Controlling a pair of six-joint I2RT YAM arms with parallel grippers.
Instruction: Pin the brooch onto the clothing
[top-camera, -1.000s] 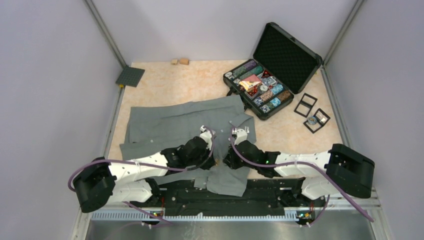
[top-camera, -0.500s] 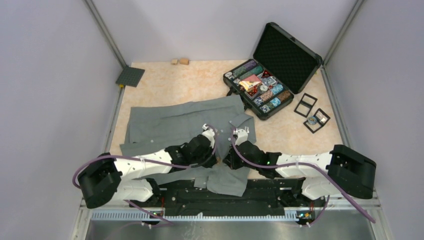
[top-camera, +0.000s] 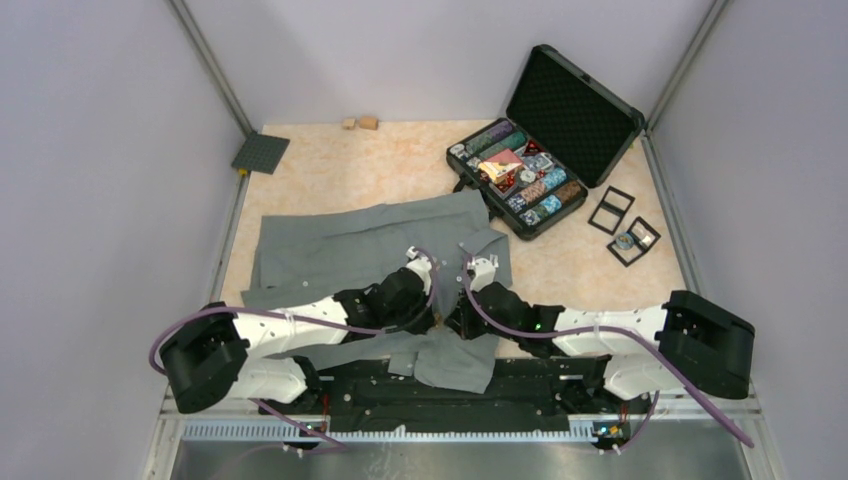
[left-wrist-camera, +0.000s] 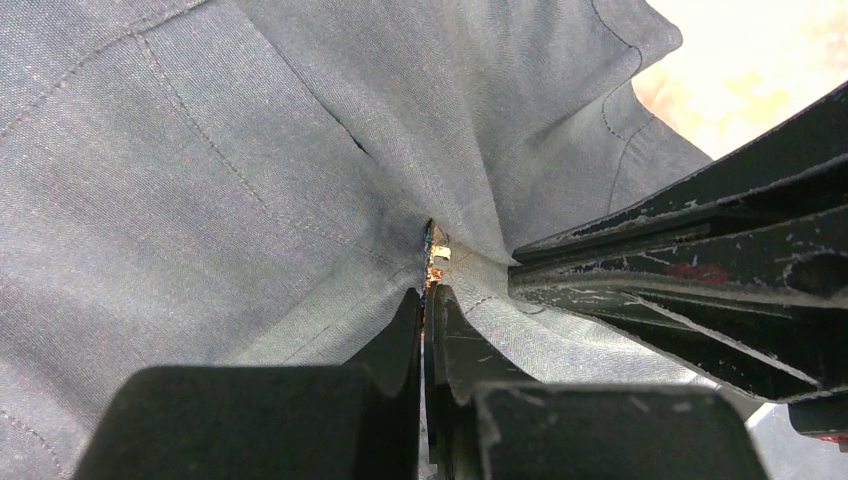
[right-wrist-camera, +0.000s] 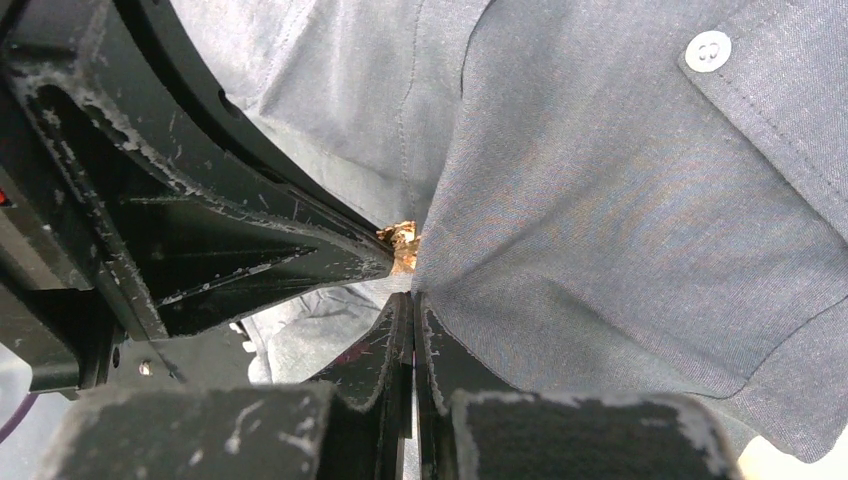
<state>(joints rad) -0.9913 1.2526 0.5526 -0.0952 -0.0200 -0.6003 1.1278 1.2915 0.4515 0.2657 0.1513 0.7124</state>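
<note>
The grey shirt (top-camera: 340, 250) lies spread on the table, its near part bunched up under both arms. My left gripper (top-camera: 432, 318) and right gripper (top-camera: 450, 322) meet tip to tip over that bunched part. In the left wrist view my left gripper (left-wrist-camera: 428, 292) is shut, with the small gold brooch (left-wrist-camera: 437, 256) at its tips against the shirt (left-wrist-camera: 200, 150). In the right wrist view my right gripper (right-wrist-camera: 413, 298) is shut on a fold of the shirt (right-wrist-camera: 620, 200), right beside the brooch (right-wrist-camera: 402, 240). A pale button (right-wrist-camera: 708, 50) shows. The brooch's pin is hidden.
An open black case (top-camera: 520, 180) of poker chips stands at the back right, with its lid (top-camera: 575, 100) raised. Two black frames (top-camera: 625, 225) lie to its right. A dark square plate (top-camera: 260, 153) and small wooden blocks (top-camera: 360, 123) sit at the back. Walls close in both sides.
My left arm has shifted slightly to the right. Both grippers stay pressed together at the same spot on the shirt.
</note>
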